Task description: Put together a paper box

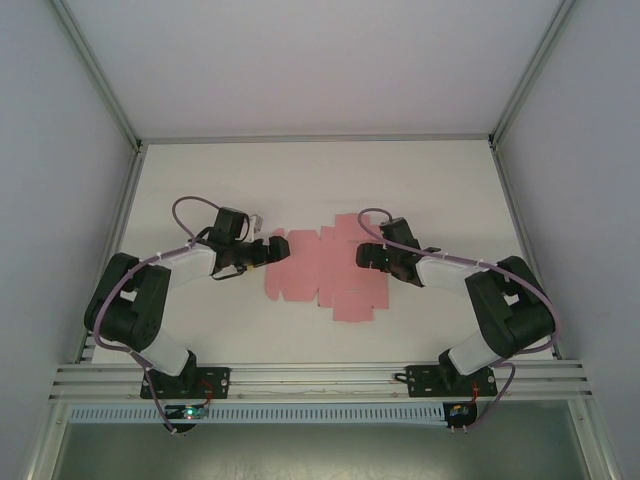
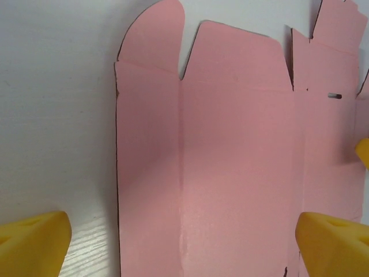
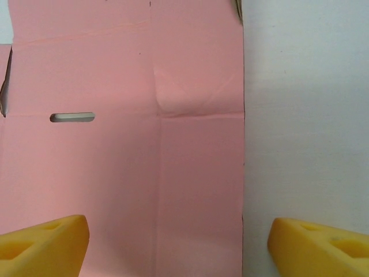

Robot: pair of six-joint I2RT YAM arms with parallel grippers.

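Left gripper and right gripper, both spread wide, straddle opposite edges of the paper box.

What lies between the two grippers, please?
In the top view, the flat paper box lies between the left gripper and the right gripper.

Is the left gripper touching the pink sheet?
Cannot tell. Left wrist view: the left gripper straddles an edge of the paper box, jaws open; neither contact nor gap shows plainly.
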